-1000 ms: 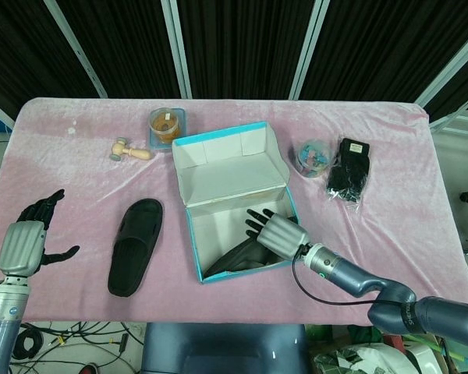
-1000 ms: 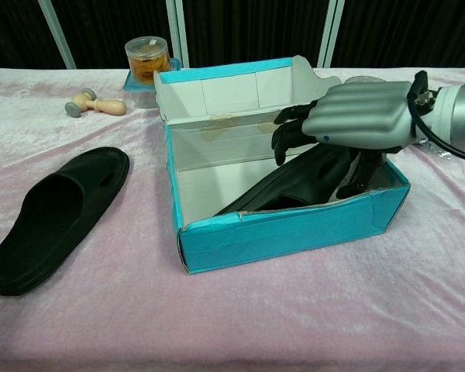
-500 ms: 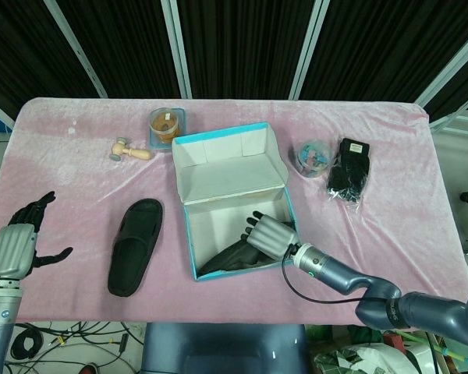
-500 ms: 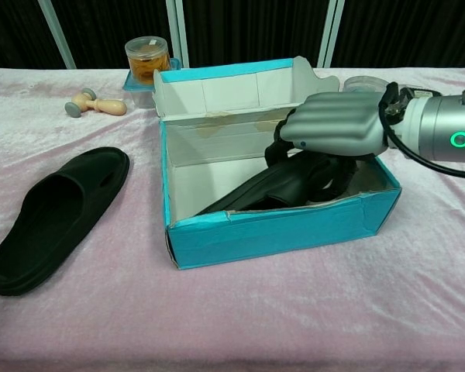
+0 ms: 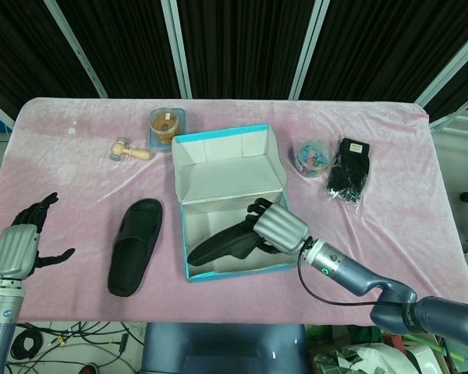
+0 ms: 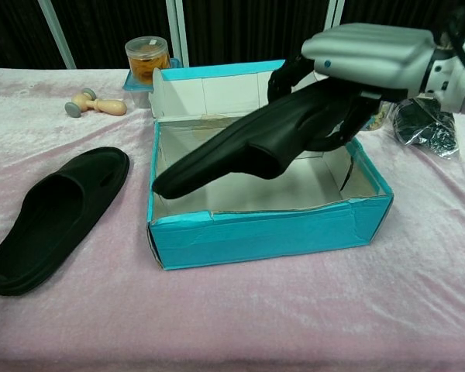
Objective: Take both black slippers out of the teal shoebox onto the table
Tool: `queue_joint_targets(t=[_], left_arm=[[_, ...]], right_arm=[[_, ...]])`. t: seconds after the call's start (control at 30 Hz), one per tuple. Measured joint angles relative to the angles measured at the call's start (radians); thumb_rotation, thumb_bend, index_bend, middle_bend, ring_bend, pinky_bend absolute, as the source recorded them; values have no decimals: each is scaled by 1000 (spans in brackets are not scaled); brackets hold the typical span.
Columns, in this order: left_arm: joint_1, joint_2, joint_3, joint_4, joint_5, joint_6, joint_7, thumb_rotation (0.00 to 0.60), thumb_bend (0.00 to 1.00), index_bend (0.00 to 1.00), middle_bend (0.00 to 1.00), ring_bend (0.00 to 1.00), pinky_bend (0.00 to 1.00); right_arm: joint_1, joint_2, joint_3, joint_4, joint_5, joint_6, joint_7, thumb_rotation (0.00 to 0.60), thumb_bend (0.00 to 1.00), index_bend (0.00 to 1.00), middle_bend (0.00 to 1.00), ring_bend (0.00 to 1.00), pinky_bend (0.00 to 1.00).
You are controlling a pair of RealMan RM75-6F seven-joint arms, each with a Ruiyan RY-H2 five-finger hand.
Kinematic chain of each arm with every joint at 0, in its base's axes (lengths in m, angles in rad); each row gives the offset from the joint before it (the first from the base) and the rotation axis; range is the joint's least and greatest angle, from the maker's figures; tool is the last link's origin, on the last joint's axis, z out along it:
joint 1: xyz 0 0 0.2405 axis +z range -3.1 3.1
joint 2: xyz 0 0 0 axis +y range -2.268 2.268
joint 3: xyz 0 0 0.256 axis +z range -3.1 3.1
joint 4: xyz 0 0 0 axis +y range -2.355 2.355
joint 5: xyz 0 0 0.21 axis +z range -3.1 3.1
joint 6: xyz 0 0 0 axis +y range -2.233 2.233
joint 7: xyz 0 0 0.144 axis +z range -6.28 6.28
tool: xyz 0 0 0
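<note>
The teal shoebox (image 5: 235,273) (image 6: 263,232) stands open at the table's middle, its lid up at the back. My right hand (image 5: 279,226) (image 6: 364,58) grips one black slipper (image 5: 222,245) (image 6: 248,143) by its toe end and holds it above the box, heel pointing left and down. The other black slipper (image 5: 135,246) (image 6: 50,217) lies sole down on the pink cloth left of the box. My left hand (image 5: 19,245) hovers open near the table's left front edge, holding nothing.
Behind the box sit a jar of snacks (image 5: 165,125) (image 6: 146,58) and a small wooden mallet (image 5: 131,149) (image 6: 94,103). To the right lie a round container (image 5: 312,156) and a black bagged bundle (image 5: 349,175) (image 6: 425,124).
My right hand has lifted the slipper up out of the box; the box slid a little to the left. My left hand barely moved.
</note>
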Motion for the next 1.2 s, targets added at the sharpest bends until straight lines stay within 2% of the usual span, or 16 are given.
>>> queue_joint_targets(t=[0.27,0.4,0.63,0.97,1.2], left_arm=[[8,16,0,-37,46,24,9,600,0,20,152,122,195],[17,26,0,-48,54,37,11,600,0,21,153,122,195],[38,45,11,-69,74,57,23,600,0,21,152,121,195],[62,55,19,-80,102,84,22,600,0,22,152,122,195],[76,57,19,-76,99,93,14,600,0,22,151,121,195]], right_arm=[[-114,68,28,-3,42,213,166,600,321,702,520,291,272],[-172,89,41,46,98,260,222,600,320,702,517,291,272],[-233,65,27,200,160,256,243,600,320,702,510,289,272],[-282,-75,-17,481,195,186,306,600,298,702,496,277,273],[-324,-107,-18,566,202,209,403,600,296,701,496,275,273]])
